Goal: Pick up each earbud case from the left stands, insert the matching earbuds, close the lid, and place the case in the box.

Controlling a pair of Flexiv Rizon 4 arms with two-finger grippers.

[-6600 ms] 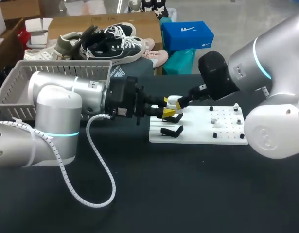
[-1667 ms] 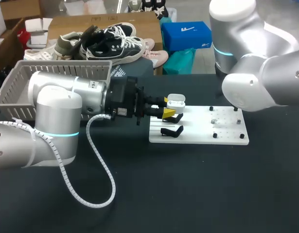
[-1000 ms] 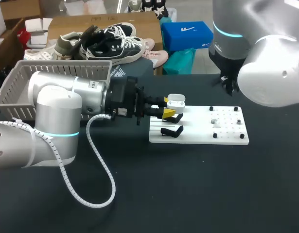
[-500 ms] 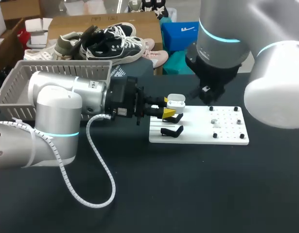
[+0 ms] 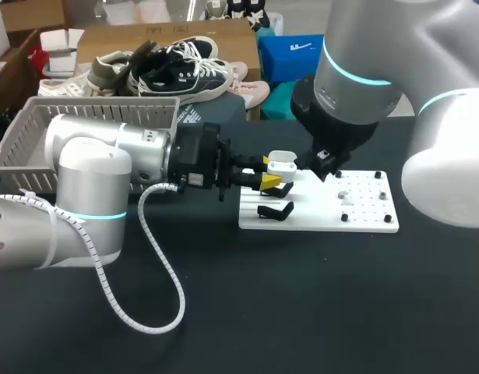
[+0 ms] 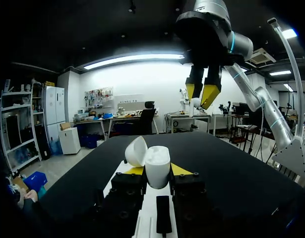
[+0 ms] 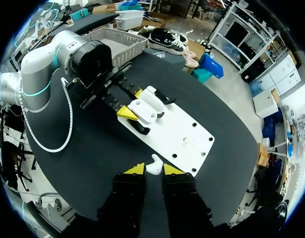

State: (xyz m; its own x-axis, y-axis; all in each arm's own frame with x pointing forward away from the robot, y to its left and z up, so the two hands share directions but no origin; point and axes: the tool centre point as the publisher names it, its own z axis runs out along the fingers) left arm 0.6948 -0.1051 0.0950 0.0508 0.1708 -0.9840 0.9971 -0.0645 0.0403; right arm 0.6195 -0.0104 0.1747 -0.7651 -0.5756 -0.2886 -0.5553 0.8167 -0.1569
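My left gripper point(image 6: 157, 171) pinches the open case point(image 6: 157, 162), lid tipped back, over the white board's point(image 5: 365, 215) end. My right gripper point(image 7: 153, 170), above it, pinches a white earbud point(image 7: 154, 164).

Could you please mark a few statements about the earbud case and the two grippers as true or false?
1. The left gripper is shut on the earbud case. True.
2. The case's lid is closed. False: the lid stands open.
3. The right gripper holds a white earbud between its fingers. True.
4. The case lies in the grey basket. False: the left gripper holds it over the white board, outside the basket.
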